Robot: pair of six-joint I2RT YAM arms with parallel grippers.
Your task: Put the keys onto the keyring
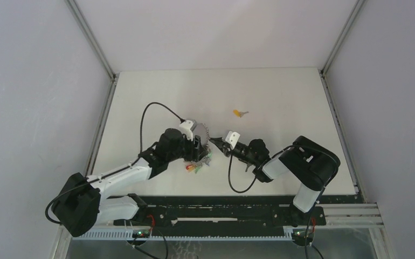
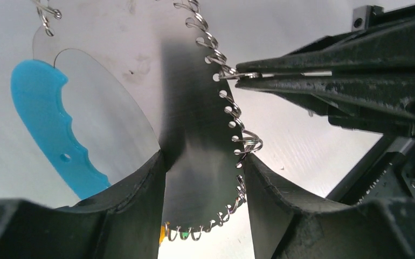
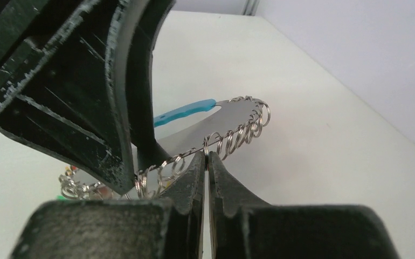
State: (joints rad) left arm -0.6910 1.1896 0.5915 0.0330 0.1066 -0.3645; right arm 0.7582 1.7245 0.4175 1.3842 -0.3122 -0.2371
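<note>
Keyring (image 2: 189, 108): sitting btwn left gripper (image 1: 199, 147) fingers, clamped w/ jaws approx half-open.
Right gripper (image 3: 208, 162): fully closed, pinching one edge ring (image 2: 236, 74).
Yellow key (image 1: 241, 113): lying loose on table (image 1: 302, 97), well apart.
Risk: edge ring slipping off tips, or keyring twisting in clamp, if right is pulling too hard.

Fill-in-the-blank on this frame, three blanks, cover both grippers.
The left gripper grips the ____.
The right gripper is ____ on a wire ring at the edge of the keyring.
One loose key on the table has a ____ tag.
Missing: keyring; shut; yellow.
</note>
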